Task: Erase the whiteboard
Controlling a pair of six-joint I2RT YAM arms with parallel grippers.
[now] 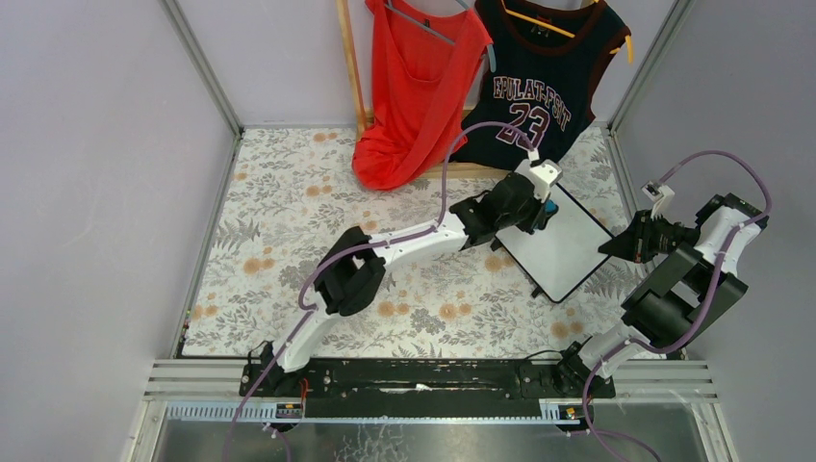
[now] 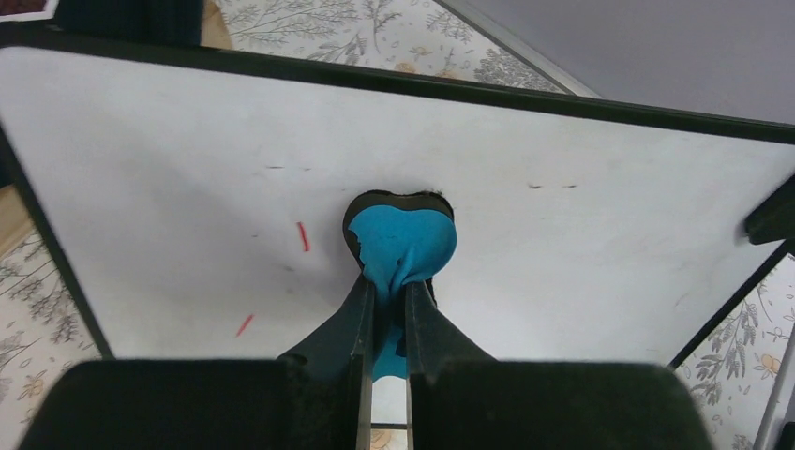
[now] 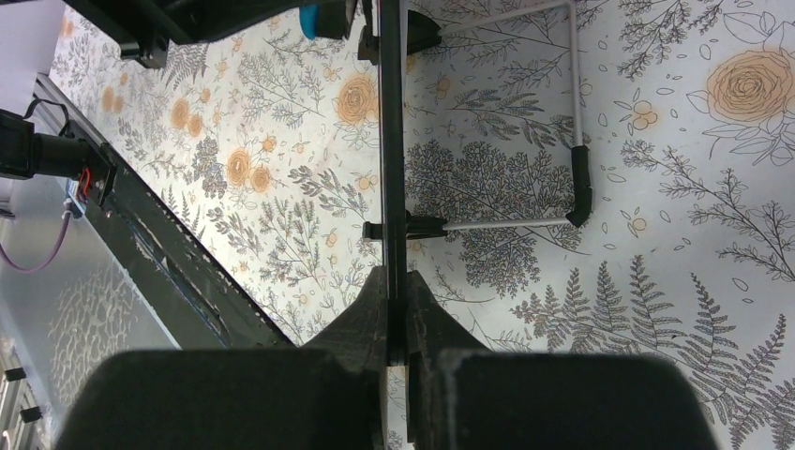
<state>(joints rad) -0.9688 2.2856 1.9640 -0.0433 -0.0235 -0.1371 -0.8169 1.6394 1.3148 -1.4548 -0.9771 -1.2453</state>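
My left gripper (image 2: pixel 392 286) is pressed together on a soft blue eraser pad (image 2: pixel 405 239), holding it against the flat white rectangular whiteboard with a thin black frame (image 2: pixel 581 187). Two short red marker strokes (image 2: pixel 303 236) show on the white face to the left of the pad. My right gripper (image 3: pixel 395 279) pinches the board's thin edge. The board sits at the right side of the floral-patterned table cover (image 1: pixel 289 212), just in front of a dark basketball jersey (image 1: pixel 539 87).

White rectangular whiteboard (image 1: pixel 563 248), thin black frame, sits diagonally at the floral bench's (image 1: pixel 289 221) right side, bearing two short red strokes (image 2: pixel 303 236)
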